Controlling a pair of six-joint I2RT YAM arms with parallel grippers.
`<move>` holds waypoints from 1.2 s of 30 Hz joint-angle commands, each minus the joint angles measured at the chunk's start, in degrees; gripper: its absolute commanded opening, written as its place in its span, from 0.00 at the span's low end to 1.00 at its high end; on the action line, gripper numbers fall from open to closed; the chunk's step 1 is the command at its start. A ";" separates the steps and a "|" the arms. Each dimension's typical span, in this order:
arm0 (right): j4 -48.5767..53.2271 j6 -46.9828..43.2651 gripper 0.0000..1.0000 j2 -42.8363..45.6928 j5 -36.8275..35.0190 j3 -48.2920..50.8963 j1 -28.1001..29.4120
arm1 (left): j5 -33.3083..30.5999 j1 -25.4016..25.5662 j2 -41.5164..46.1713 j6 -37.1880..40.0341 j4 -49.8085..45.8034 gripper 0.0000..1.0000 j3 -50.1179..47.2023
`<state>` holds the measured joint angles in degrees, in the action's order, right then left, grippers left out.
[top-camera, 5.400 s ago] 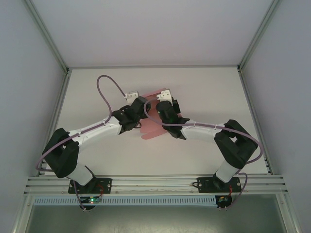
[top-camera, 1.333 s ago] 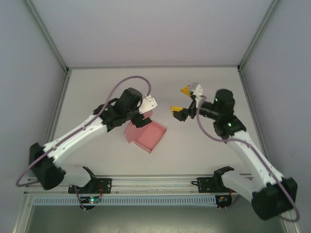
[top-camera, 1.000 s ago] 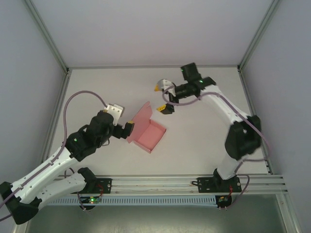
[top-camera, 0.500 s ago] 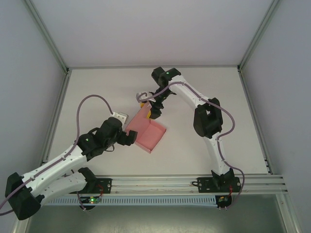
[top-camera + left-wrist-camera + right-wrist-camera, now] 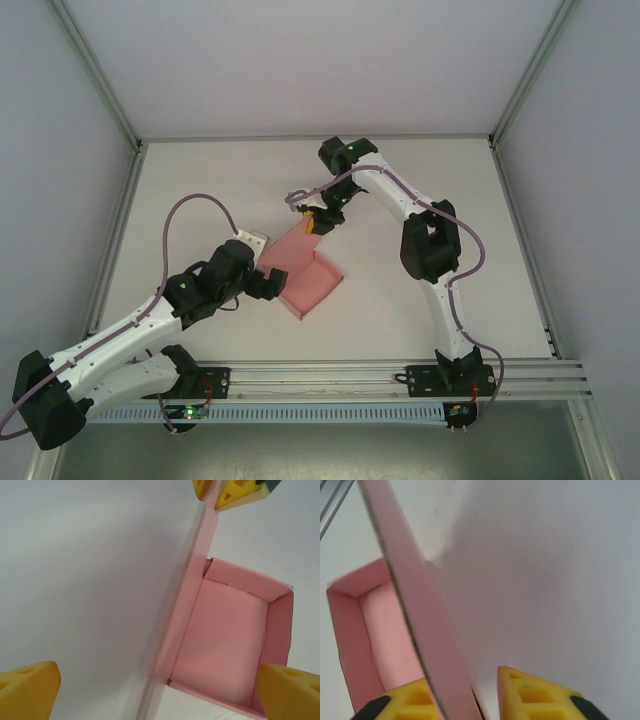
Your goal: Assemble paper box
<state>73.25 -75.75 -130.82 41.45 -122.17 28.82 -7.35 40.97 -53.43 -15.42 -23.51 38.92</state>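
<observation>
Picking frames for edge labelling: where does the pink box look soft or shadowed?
Left wrist view: the pink card box has a sharp floor, but its raised flap smears near the lens. Right wrist view: flap edge soft, faint shadow on the white table. Top view: evenly lit, no glare.

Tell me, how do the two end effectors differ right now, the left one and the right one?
The left end effector has its yellow fingers spread wide and holds nothing; the right end effector has its fingers closing around the top edge of the raised lid of the paper box. The left one hovers at the box's near-left side; the right one comes in from the far side. Both have yellow fingertips and point toward the box.
</observation>
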 commanded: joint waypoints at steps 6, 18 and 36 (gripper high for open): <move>-4.45 1.18 0.05 7.35 -1.43 10.18 -2.35 | 2.05 -3.70 -2.47 2.81 4.99 1.00 1.50; -12.26 5.98 0.03 16.63 -2.50 21.83 -5.94 | 29.39 -19.37 -15.52 20.33 4.69 0.87 10.74; -13.94 9.01 0.03 18.17 -1.48 24.01 -7.68 | 32.51 -21.13 -28.03 32.00 -1.59 0.33 18.37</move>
<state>60.34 -68.71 -114.89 39.03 -99.42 21.85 25.15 20.49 -81.60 15.05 -23.18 56.25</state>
